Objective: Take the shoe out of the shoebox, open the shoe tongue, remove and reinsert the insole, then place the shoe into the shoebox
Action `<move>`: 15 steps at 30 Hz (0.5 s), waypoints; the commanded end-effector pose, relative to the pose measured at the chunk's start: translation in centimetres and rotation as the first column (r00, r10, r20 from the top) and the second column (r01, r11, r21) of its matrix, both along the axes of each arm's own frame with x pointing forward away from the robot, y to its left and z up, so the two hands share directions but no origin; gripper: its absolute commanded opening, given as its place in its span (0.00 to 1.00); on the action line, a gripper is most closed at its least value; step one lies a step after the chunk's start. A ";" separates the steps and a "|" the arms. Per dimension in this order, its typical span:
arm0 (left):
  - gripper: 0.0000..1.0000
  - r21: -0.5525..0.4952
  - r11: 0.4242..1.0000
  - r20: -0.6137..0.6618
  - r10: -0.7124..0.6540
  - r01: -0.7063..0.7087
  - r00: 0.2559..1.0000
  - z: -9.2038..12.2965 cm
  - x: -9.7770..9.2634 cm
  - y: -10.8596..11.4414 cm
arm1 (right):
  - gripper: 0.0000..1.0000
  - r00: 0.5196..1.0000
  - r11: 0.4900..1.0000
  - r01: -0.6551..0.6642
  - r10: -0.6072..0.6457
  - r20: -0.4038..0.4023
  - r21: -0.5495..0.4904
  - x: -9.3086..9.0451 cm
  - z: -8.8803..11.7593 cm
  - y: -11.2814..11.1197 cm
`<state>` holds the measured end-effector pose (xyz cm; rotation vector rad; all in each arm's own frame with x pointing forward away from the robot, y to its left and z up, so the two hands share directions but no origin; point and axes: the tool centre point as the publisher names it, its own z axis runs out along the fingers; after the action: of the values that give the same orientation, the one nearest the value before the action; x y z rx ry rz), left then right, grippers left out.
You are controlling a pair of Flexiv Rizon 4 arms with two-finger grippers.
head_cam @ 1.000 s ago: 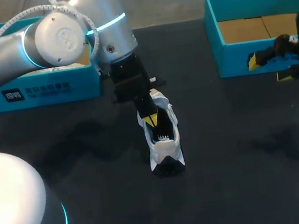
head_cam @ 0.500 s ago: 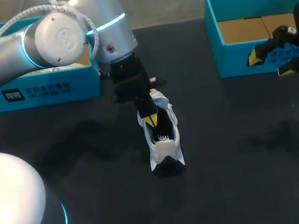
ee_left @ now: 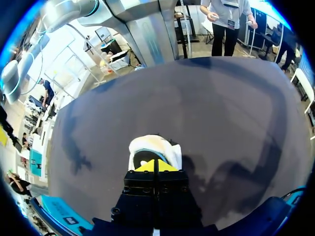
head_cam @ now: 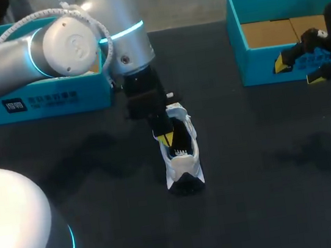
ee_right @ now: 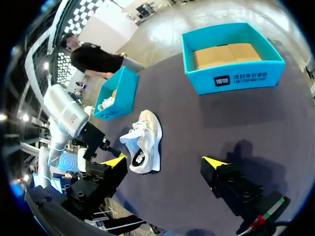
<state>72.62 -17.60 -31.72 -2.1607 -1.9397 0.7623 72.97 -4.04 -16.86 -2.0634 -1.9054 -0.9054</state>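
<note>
- the left tool [head_cam: 166, 137] is pressed together, its tip above the mouth of the shoe [head_cam: 182, 155]; i cannot tell if it pinches anything.
- the right tool [head_cam: 297, 73] is spread, empty, by the right box [head_cam: 256, 65].
- the shoe is out, standing on the surface [head_cam: 252, 167].
- i think tongue, insole and putting back are left to do.
</note>
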 end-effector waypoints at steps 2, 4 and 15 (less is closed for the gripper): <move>0.00 0.046 0.999 0.002 -0.004 0.004 1.000 -1.2 0.1 -1.1 | 1.00 1.000 1.000 0.003 -0.003 0.000 -0.002 -0.1 0.0 0.0; 0.00 0.054 0.999 0.004 -0.005 0.005 1.000 -1.3 0.1 -1.3 | 1.00 1.000 1.000 0.003 -0.003 0.000 -0.002 -0.1 0.0 0.0; 0.00 0.139 0.990 0.055 0.003 -0.010 0.998 -3.1 0.5 -1.3 | 1.00 1.000 1.000 0.003 -0.003 0.000 -0.002 -0.1 0.0 0.0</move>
<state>73.08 -18.55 -34.42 -2.1212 -1.9625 0.5713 72.92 -4.03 -16.86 -2.0666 -1.9053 -0.9044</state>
